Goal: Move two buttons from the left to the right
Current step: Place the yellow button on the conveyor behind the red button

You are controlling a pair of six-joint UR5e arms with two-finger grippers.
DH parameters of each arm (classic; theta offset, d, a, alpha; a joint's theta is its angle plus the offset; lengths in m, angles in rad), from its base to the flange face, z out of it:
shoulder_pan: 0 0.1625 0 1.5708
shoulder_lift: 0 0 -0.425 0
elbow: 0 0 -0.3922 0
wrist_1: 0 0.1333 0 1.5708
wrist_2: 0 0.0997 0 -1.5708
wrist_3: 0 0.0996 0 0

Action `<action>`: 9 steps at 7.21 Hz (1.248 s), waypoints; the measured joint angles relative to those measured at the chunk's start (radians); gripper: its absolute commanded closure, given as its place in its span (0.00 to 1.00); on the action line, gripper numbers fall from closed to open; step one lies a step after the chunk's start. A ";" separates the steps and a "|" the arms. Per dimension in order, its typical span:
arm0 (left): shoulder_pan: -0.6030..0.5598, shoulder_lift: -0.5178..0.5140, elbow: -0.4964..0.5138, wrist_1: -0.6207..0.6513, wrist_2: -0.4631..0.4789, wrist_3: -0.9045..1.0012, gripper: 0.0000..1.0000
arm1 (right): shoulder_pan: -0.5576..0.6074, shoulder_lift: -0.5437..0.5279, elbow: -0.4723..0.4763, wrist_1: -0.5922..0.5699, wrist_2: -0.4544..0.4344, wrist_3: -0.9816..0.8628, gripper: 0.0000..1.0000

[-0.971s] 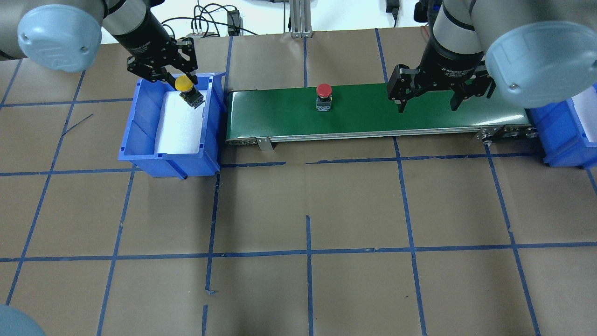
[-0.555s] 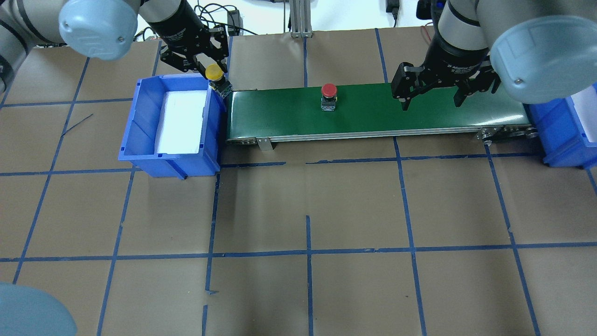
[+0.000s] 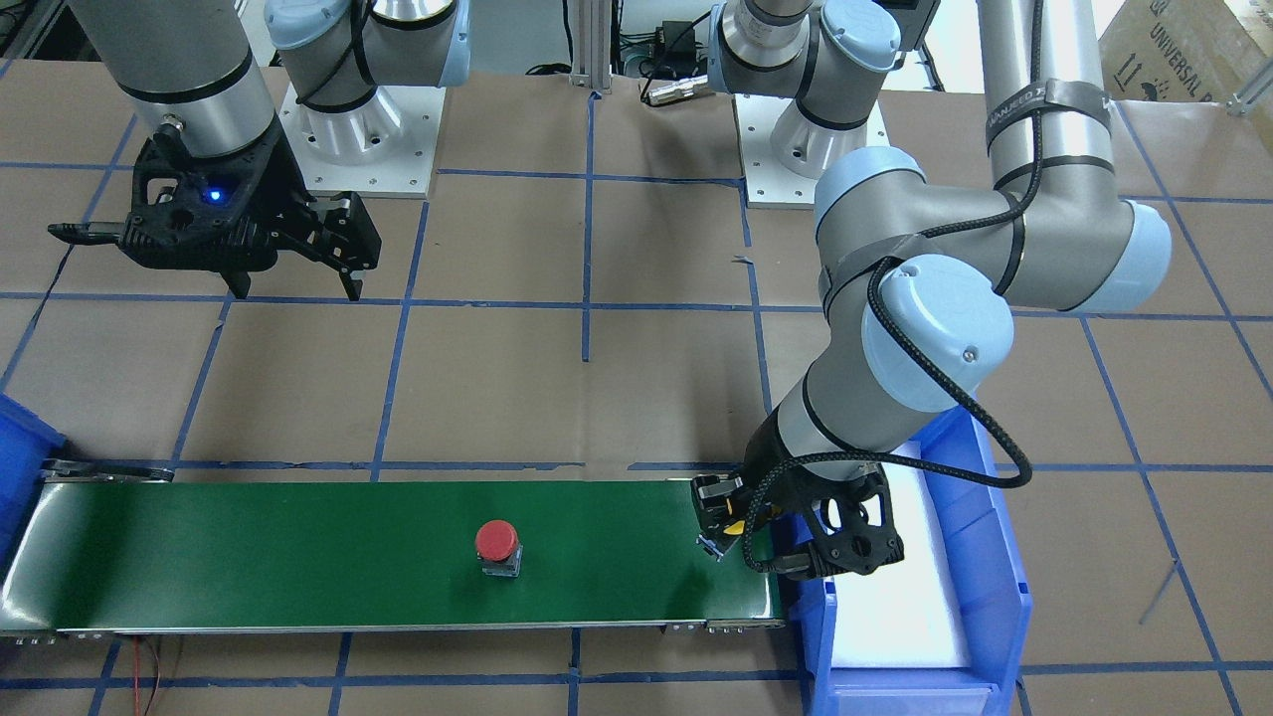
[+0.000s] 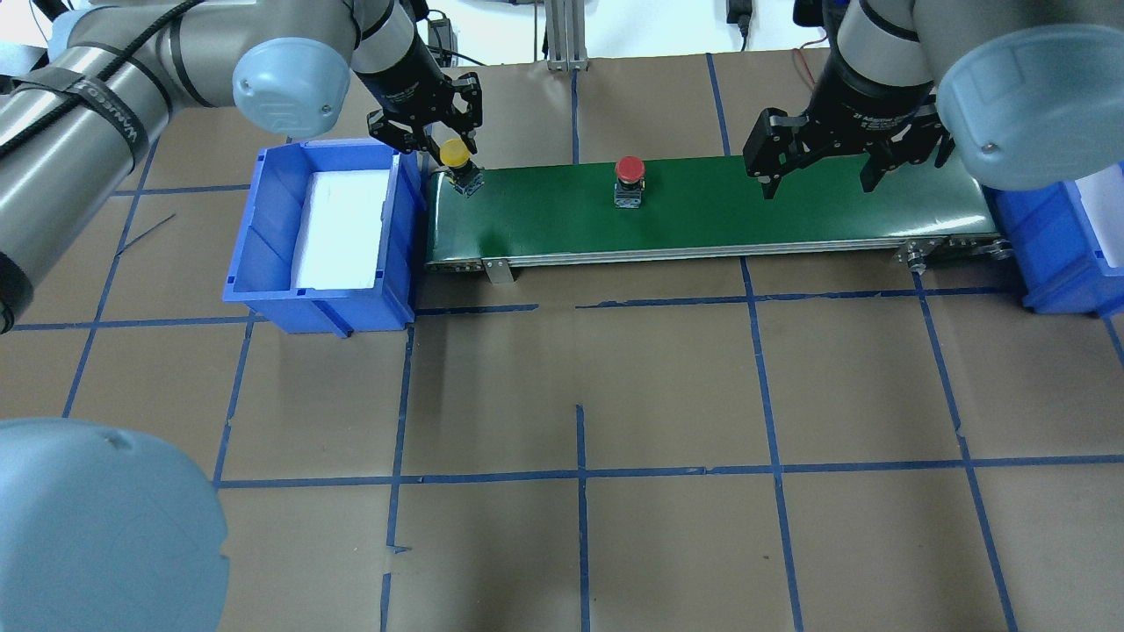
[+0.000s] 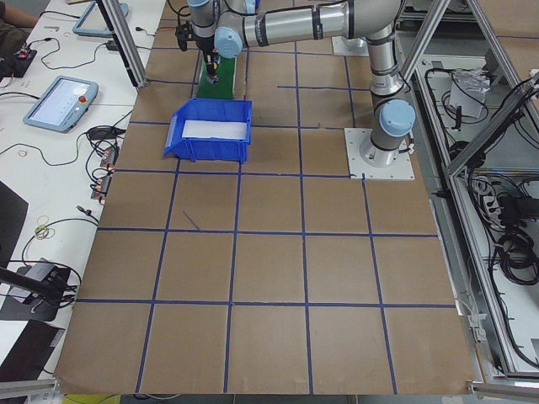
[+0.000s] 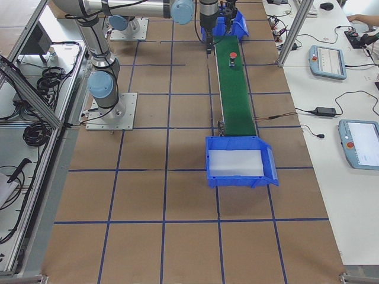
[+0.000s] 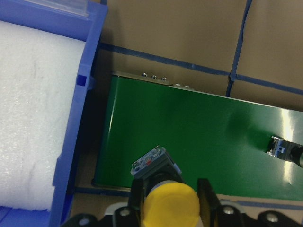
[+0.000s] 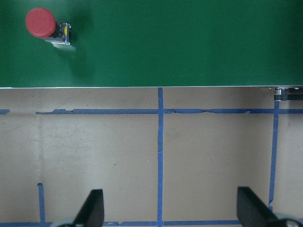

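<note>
The yellow button (image 4: 455, 154) hangs low over the left end of the green belt (image 4: 746, 206), with my left gripper (image 4: 452, 160) shut on it. In the left wrist view the yellow button (image 7: 170, 207) sits between both fingers (image 7: 205, 198), its base pointing at the belt. The red button (image 4: 630, 168) stands upright, untouched, on the belt left of its middle; it also shows in the front view as the red button (image 3: 496, 542). My right gripper (image 4: 818, 180) hovers open and holds nothing, to the right of the red button (image 8: 40, 22).
A blue bin (image 4: 263, 228) lined with white foam sits against the belt's left end. A second blue bin (image 4: 1054, 254) stands at the belt's right end. Brown paper with blue tape lines covers the table (image 4: 580, 395).
My left gripper has carried the yellow button out of the left bin, rightwards to above the belt's left end. The red button has shifted slightly right along the belt. The right gripper drifted slightly.
</note>
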 measured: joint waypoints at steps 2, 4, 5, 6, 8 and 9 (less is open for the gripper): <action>-0.002 -0.045 0.000 0.056 0.000 0.004 0.97 | -0.004 0.000 0.002 -0.001 0.012 -0.002 0.00; -0.002 -0.067 0.001 0.086 0.001 0.005 0.46 | -0.005 0.001 0.002 -0.001 0.015 -0.003 0.00; -0.002 -0.069 0.001 0.090 0.001 0.004 0.01 | -0.006 0.001 0.001 0.003 0.016 -0.003 0.00; -0.002 -0.068 0.000 0.091 0.000 -0.002 0.00 | -0.006 0.001 0.001 0.004 0.016 -0.004 0.00; -0.002 -0.058 -0.002 0.088 0.000 -0.014 0.00 | -0.004 0.000 0.001 0.005 0.014 -0.003 0.00; -0.002 -0.045 -0.001 0.081 0.002 -0.013 0.00 | -0.003 -0.001 0.002 0.005 0.013 -0.003 0.00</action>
